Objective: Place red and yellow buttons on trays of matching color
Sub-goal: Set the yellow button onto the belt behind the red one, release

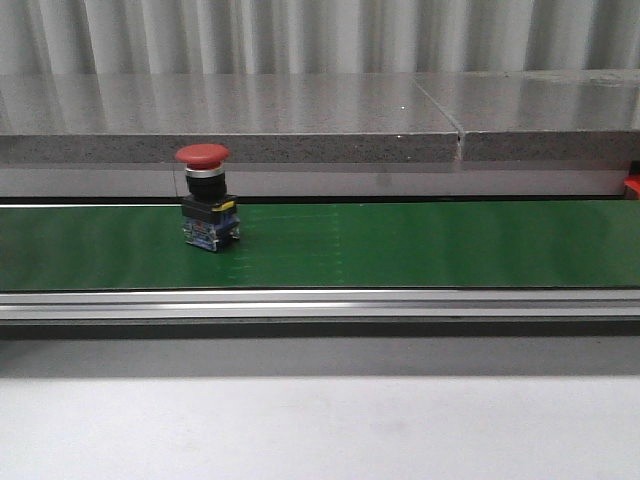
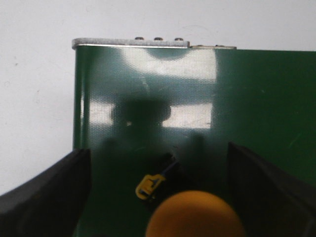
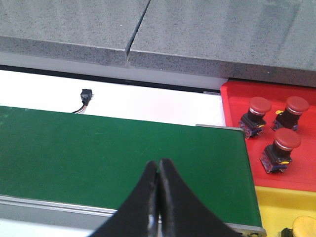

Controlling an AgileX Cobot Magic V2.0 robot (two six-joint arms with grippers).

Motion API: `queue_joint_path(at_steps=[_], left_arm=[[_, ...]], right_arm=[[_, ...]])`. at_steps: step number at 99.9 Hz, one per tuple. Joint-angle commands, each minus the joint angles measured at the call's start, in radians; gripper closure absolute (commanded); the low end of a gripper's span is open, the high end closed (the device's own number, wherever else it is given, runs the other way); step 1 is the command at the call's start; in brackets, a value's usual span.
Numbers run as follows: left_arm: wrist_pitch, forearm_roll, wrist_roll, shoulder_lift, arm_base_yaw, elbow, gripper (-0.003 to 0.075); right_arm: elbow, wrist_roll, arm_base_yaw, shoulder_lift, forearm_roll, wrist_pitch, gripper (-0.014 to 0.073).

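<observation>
A red button (image 1: 203, 155) on a black base stands upright on the green belt (image 1: 400, 245), left of the middle. Neither gripper shows in the front view. In the left wrist view an orange-yellow button cap (image 2: 196, 215) with a yellow tag (image 2: 147, 185) beside it sits on the belt (image 2: 256, 98) near its end, between the wide-apart fingers of my open left gripper (image 2: 158, 149), untouched. My right gripper (image 3: 159, 162) is shut and empty over the belt (image 3: 98, 148) near its other end. Beside that end, a red tray (image 3: 237, 94) holds three red buttons (image 3: 259, 105). A yellow tray (image 3: 276, 202) holds a yellow button (image 3: 304, 226).
A grey stone ledge (image 1: 300, 115) runs behind the belt. A metal rail (image 1: 320, 303) edges the belt's front side. A small black plug with wires (image 3: 86, 95) lies on the white surface behind the belt. A red corner (image 1: 632, 187) shows at the far right.
</observation>
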Motion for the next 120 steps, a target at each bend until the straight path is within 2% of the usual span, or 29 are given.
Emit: queue_joint_path(at_steps=[1,24,60,82,106,114,120], left_arm=[[-0.029,-0.042,0.002,-0.044,-0.007,-0.028,0.0107],[-0.075,-0.049,0.002,-0.098,-0.044,-0.028,0.0113],[-0.188,-0.059,0.002,-0.312,-0.096,0.008,0.0113],[-0.305,-0.077,0.002,-0.555,-0.098,0.193,0.0113],[-0.352,-0.077,0.002,-0.84,-0.185,0.41,0.0118],[-0.352,-0.077,0.002,-0.921,-0.213,0.479,0.0156],[-0.352,-0.077,0.002,-0.984,-0.225,0.522,0.0216]], right_arm=[[-0.037,-0.004,0.001,-0.003,-0.005,-0.073,0.0662],[-0.037,-0.004,0.001,-0.003,-0.005,-0.073,0.0662],[-0.037,-0.004,0.001,-0.003,-0.005,-0.073,0.0662],[-0.037,-0.004,0.001,-0.003,-0.005,-0.073,0.0662],[-0.037,-0.004,0.001,-0.003,-0.005,-0.073,0.0662],[-0.037,-0.004,0.001,-0.003,-0.005,-0.073,0.0662],[-0.037,-0.004,0.001,-0.003,-0.005,-0.073,0.0662]])
